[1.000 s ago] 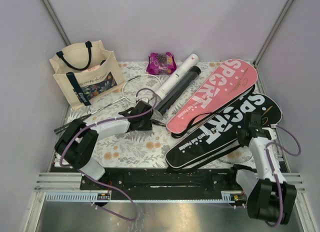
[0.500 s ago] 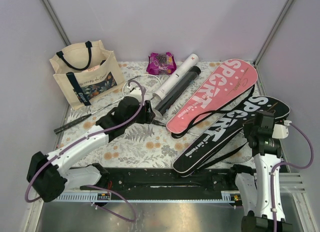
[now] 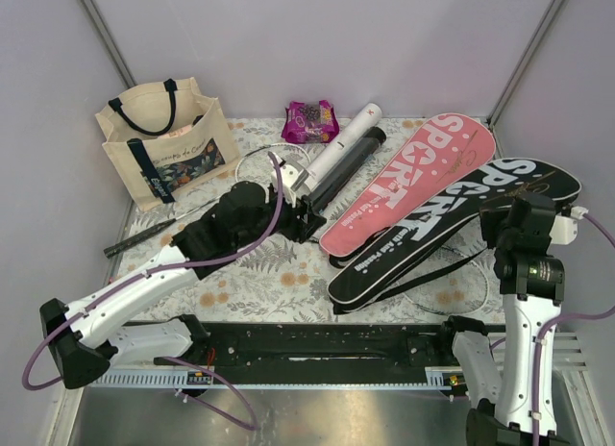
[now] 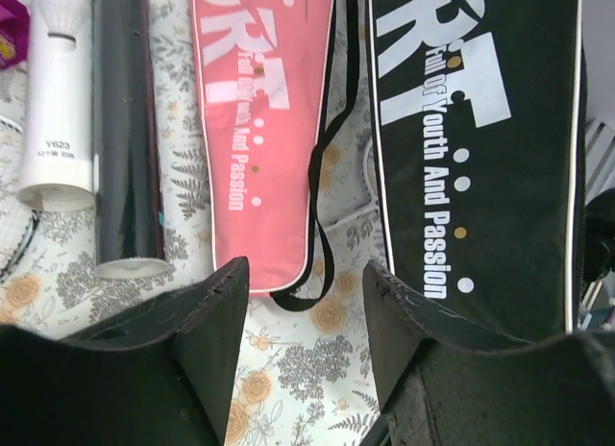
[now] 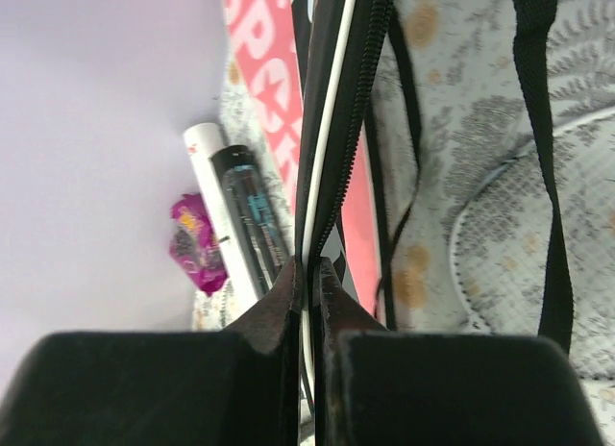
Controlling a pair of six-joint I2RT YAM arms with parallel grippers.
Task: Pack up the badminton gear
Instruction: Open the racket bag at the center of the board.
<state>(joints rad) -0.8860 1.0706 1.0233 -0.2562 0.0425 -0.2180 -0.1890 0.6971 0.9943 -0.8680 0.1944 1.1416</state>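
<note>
My left gripper [image 3: 309,218] is open and empty, hovering over the floral cloth just short of the pink "SPORT" cover [image 4: 259,110]. A white tube [image 4: 58,100] and a black tube [image 4: 125,129] lie side by side to the left of that cover. My right gripper [image 5: 309,263] is shut on the zipped edge of the black "SPORT" cover [image 3: 452,230], holding its wide end up off the table. Under that cover shows part of a racket head [image 5: 538,225]. Another racket [image 3: 144,236] lies at the left, its head partly hidden behind my left arm.
A cream tote [image 3: 163,143] with navy handles stands at the back left. A purple snack packet [image 3: 310,121] lies at the back by the tubes' far ends. The black cover's strap [image 5: 538,100] hangs loose over the cloth. Walls close in on the left, the back and the right.
My left arm has reached forward and right towards the tubes and the pink cover, its jaws opening wider. The right gripper has lifted and swung the black cover's wide end to the right.
</note>
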